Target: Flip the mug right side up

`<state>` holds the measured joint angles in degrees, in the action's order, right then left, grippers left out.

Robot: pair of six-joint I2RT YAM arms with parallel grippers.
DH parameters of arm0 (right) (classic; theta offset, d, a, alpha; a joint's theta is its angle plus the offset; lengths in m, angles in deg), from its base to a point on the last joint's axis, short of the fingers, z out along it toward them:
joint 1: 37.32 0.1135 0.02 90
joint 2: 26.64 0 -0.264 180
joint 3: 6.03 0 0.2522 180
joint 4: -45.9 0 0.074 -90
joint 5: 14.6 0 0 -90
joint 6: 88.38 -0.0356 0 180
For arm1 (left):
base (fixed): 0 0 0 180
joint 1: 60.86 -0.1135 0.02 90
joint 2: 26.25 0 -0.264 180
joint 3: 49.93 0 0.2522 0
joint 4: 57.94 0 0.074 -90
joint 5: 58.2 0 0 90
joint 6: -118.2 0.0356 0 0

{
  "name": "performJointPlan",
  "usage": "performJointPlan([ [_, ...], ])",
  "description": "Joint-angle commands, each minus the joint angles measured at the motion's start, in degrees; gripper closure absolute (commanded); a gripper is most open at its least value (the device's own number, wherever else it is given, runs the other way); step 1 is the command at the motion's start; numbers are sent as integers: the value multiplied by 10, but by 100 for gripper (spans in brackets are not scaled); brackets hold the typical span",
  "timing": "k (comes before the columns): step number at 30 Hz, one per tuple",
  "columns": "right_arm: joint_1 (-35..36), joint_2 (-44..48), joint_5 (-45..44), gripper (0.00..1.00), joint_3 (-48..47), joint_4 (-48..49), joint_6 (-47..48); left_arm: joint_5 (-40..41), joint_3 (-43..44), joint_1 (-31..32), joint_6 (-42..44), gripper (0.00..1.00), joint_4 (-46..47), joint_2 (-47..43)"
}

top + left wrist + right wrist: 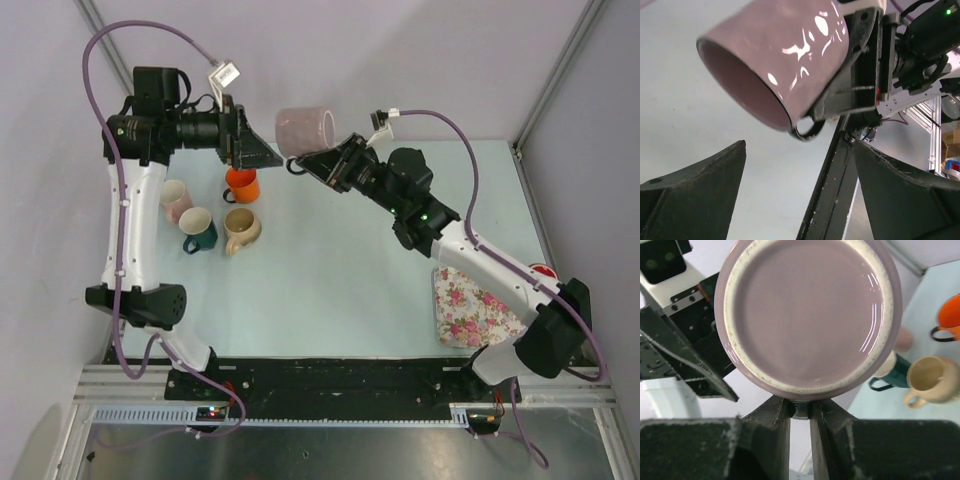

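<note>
A pale pink mug [305,128] hangs in the air on its side, high above the table's far middle. My right gripper [318,160] is shut on its dark handle [800,409]; the right wrist view shows the mug's flat base [807,315]. In the left wrist view the mug's open mouth [740,90] faces left and down, the handle [807,131] below it. My left gripper [268,152] is open and empty, just left of and below the mug, its fingers [700,185] apart and not touching it.
Several upright mugs stand at the table's left: orange [241,184], pink [176,200], dark green [198,230], beige [242,229]. A floral cloth [470,306] lies at the right near a red object [541,270].
</note>
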<state>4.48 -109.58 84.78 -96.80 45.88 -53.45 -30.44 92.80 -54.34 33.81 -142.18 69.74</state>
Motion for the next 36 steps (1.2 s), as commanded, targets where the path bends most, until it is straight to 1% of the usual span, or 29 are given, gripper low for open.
performJointPlan([
  [1,11,-17,47,100,-53,131,-58,-24,81,3,-49,10,25,28],
  [3,15,-27,59,100,-56,146,-74,-14,98,3,-59,13,37,33],
  [5,18,-36,71,100,-64,149,-83,-15,103,3,-75,17,52,35],
  [7,21,-48,83,100,-73,151,-93,-27,104,4,-96,25,70,40],
  [9,23,-68,105,100,-80,166,-110,-40,103,8,-116,36,85,45],
  [11,26,-87,121,100,-89,180,-131,-53,98,15,-124,50,94,46],
  [14,29,-107,134,100,-97,190,-147,-74,80,24,-126,87,98,43],
  [15,30,-111,140,100,-98,191,-149,-73,75,25,-127,94,99,41],
  [16,30,-113,143,100,-99,189,-149,-61,68,25,-123,97,100,38],
  [17,30,-115,146,100,-99,185,-147,-47,63,24,-119,98,100,33],
  [18,29,-116,147,100,-99,171,-144,-14,53,24,-108,99,100,26],
  [20,23,-114,146,81,-98,133,-137,56,35,24,-80,100,102,8],
  [21,19,-113,146,64,-98,111,-131,89,27,24,-68,100,104,-2],
  [22,16,-111,145,52,-98,82,-121,128,19,24,-54,100,106,-10],
  [23,14,-109,141,36,-98,53,-111,156,12,24,-44,100,109,-17],
  [24,12,-107,137,22,-98,29,-98,183,4,24,-33,100,110,-22],
  [25,12,-104,130,12,-98,-1,-87,203,-2,22,-25,100,111,-27],
  [26,12,-101,124,6,-99,-25,-72,230,-9,22,-17,100,111,-30],
  [28,10,-95,106,2,-98,-85,-42,288,-19,16,4,100,111,-38],
  [31,12,-85,67,1,-98,-184,-1,388,-37,4,48,100,110,-56],
  [34,14,-73,35,1,-98,-251,37,503,-80,-10,121,100,99,-81],
  [36,16,-64,15,1,-98,-287,61,575,-108,-32,175,100,76,-100],
])
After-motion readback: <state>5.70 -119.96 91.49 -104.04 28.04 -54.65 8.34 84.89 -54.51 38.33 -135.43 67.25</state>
